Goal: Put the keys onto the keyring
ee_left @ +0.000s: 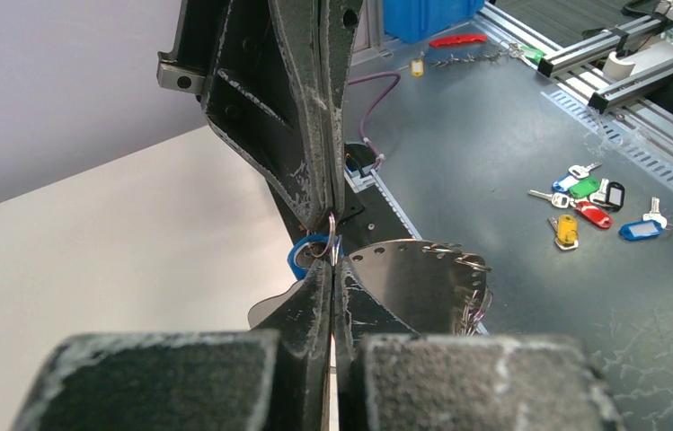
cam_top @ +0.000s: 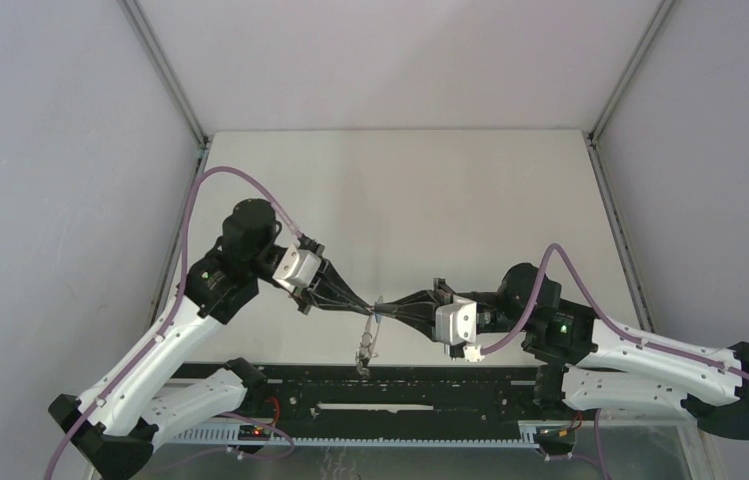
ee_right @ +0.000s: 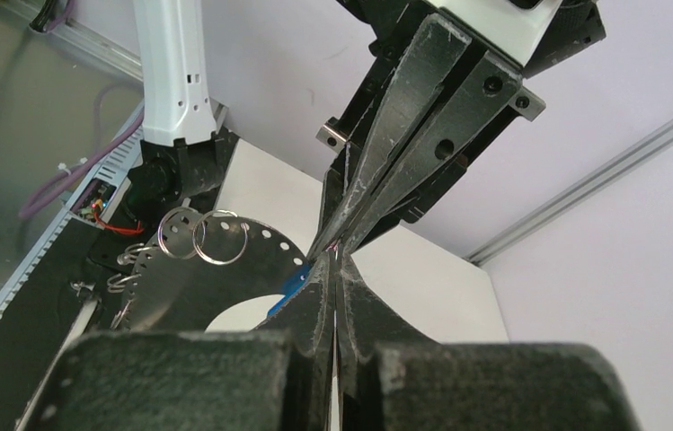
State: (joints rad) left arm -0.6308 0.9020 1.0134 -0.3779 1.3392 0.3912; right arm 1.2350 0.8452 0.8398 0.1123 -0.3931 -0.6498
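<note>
Left tool [cam_top: 369,303] and right tool [cam_top: 388,309] block each other tip-to-tip; table [cam_top: 450,190] beyond open.

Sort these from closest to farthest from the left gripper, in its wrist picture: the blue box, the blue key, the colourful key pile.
Counting from the left gripper:
1. blue key: right at the fingertips.
2. colourful key pile: out to the right, on the grey surface.
3. blue box: far away, at the top edge.

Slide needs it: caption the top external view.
Tip to tip with shut jaws, the left arm and right arm meet near the table front edge, the keyring hanging below.
</note>
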